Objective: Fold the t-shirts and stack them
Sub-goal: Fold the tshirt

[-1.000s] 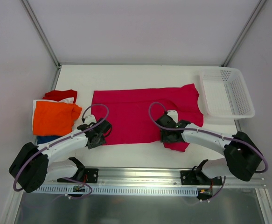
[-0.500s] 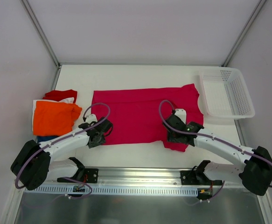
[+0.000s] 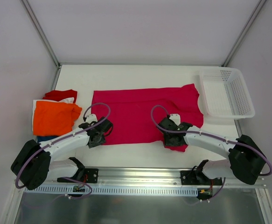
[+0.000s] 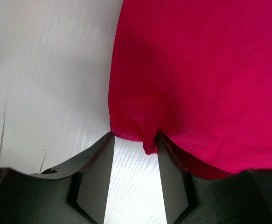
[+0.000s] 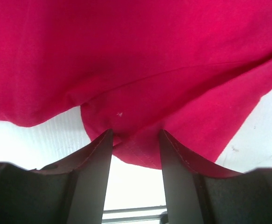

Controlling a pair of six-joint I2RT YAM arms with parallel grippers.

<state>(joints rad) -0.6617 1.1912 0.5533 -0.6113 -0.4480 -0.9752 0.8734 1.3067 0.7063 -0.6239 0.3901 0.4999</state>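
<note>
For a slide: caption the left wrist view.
Left tool open astride a puckered hem corner of the magenta t-shirt on the white table.

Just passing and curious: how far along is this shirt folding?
Done: a folded pile on the left, orange shirt on top. In hand: the pink shirt lies spread flat, the left claw and right claw each still open at its near hem. Left: fold it and add it to the pile.

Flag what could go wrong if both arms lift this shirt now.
The left gripper straddles only a small pucker at the corner of the magenta t-shirt; it may slip out. The right gripper sits where the cloth lies doubled, so it could catch one layer and skew the fold. Swinging left could nudge the orange t-shirt.
</note>
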